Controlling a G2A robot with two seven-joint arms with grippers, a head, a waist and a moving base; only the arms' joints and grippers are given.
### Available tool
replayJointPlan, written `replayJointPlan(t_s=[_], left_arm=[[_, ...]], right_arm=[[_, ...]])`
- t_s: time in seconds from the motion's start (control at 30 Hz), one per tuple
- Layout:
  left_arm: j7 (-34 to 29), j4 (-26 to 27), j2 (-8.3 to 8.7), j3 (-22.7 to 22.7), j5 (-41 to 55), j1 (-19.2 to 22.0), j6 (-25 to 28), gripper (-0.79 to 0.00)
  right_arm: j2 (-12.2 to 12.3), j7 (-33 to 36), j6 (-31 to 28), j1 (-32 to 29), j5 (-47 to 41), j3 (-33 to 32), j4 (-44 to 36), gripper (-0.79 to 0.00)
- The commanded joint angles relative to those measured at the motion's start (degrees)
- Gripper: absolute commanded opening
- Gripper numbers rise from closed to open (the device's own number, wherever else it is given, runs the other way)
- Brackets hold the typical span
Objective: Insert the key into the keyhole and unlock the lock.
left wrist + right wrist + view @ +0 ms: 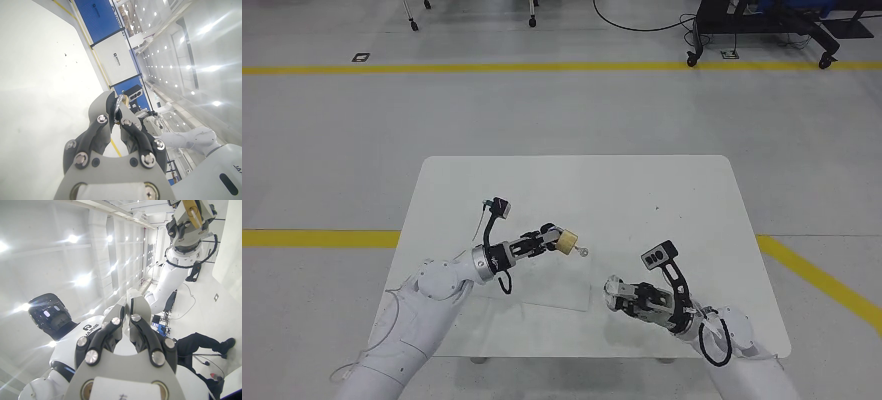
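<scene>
right tool: fingers drawn together with a hairline gap. Nothing seen between the pads, so it reads as empty. It hangs above the desk, off the key end of the lock and well apart from it.
key: a pale blade sticking out of the lock's bottom face. It looks seated in the keyhole already, though how deep cannot be told. In the top view its free end shows as a small bright speck just beside the lock, on the side toward the right tool.
key axis: in line with the lock's long axis, running out of the left tool and slanting toward the right arm's side of the desk.
lock: brass body, held clear of the desk and tilted, keyhole face turned toward the right tool.
left tool: clamped on the lock at its shackle end, with the body poking out past the fingertips.
desk: white, below the lock; neither lock nor key touches it.
nearer arm: the right, the only one free.
judgement: the turn is not yet made. The next move needs the right tool to open, come in along the key axis and close on the key's free end. A skewed approach could lever the lock in the left tool.
</scene>
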State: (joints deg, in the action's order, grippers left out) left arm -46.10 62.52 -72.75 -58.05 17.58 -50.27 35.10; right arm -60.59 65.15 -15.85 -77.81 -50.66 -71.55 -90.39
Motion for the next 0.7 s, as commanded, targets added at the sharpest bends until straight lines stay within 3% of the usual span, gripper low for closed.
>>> replayJointPlan(t_s=[0.0,0.1,0.2,0.27,0.43,0.67], left_arm=[[0.0,0.0,0.0,0.0,0.0,0.0,0.0,-0.785],[1.9,1.5,0.05,-0.1,-2.0,-0.7,0.1,-0.785],[4.9,4.8,0.1,0.1,-5.3,-2.4,0.7,-0.785],[3.5,6.2,0.04,0.2,-2.3,-3.1,0.2,-0.785],[-1.2,5.5,0.08,-1.2,5.5,-1.6,-1.1,-0.785],[5.2,6.2,-0.9,-0.8,4.0,0.3,3.6,-0.785]], right_arm=[[0.0,0.0,0.0,0.0,0.0,0.0,0.0,-0.785],[-0.1,-0.8,0.0,-0.2,-0.6,0.1,-0.5,-0.785],[-0.9,-2.6,1.5,-0.7,-9.4,1.5,-2.9,-0.785],[-1.5,-5.8,1.6,0.5,-14.5,2.0,-2.0,-0.785],[-3.2,-11.2,-0.5,3.8,-20.1,4.5,1.2,-0.785],[-4.9,-18.4,-2.4,5.7,-24.0,6.6,3.2,-0.785]])
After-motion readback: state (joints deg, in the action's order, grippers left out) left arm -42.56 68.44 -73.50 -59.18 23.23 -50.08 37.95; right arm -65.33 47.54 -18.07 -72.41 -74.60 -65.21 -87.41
